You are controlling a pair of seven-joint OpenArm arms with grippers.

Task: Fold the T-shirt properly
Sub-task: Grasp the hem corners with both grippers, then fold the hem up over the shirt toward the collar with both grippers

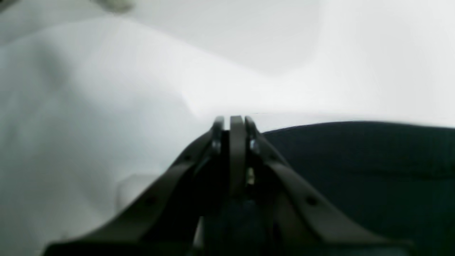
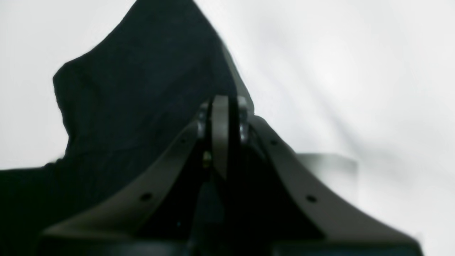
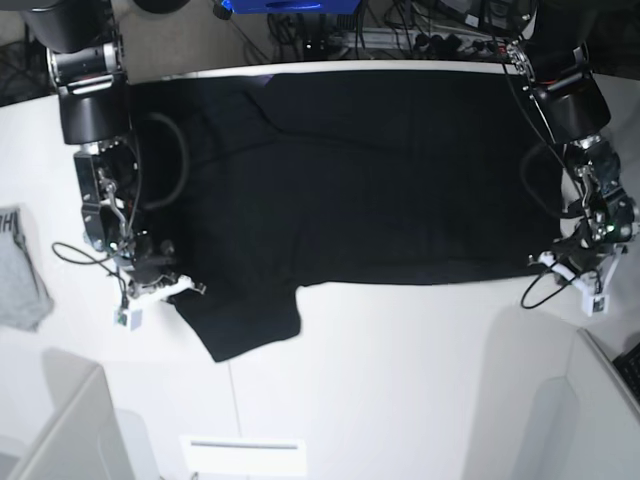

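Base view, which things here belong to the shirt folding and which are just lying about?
For the job:
- black T-shirt, spread out, one edge lifted
- left pincer, shut at its hem corner
- right pincer, shut by the sleeve

Lying about:
- small grey garment at the table edge
- cables behind the table

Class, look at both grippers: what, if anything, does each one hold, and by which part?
Both are shut at edges of the T-shirt: the right gripper beside a sleeve, the left gripper at a hem corner. The right one has cloth pinched, and the left one seems to as well.

T-shirt [image 3: 370, 175] spread across table [image 3: 400, 380], small garment [image 3: 18, 270] well apart at its left edge
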